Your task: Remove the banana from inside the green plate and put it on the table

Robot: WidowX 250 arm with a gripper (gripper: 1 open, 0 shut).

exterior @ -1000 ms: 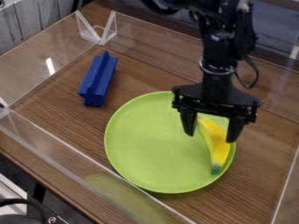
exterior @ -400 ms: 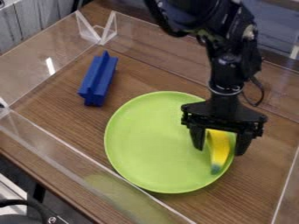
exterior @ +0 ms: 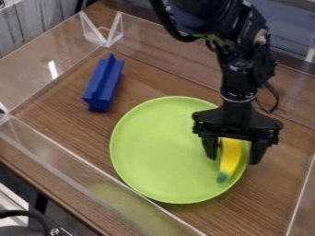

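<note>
My pincer (exterior: pixel 234 153) pointed straight down with its two black fingers (exterior: pixel 207 147) spread wide, one on each side of the banana (exterior: pixel 230 160). It gripped nothing; whether either fingertip touched the fruit or the plate, I could not tell. The banana lay inside the green plate (exterior: pixel 154 147), close to the plate's right rim, its long axis running near to far. My fingers and the bar above them covered its far end, so only the near yellow part with a greenish tip showed.

The plate sat on the table (exterior: pixel 68 115), right of the middle, and its right edge stood well away from the clear wall (exterior: pixel 293 198) on that side, leaving a broad strip of wood there. Left of the plate the wood lay open up to a blue block (exterior: pixel 103 81), which rested well apart from the plate toward the far left. A folded clear piece (exterior: pixel 101 30) stood at the far wall. Glare on the near acrylic wall blurred the table's near-left corner, and the picture cut off my arm (exterior: pixel 209 23) at the top.
</note>
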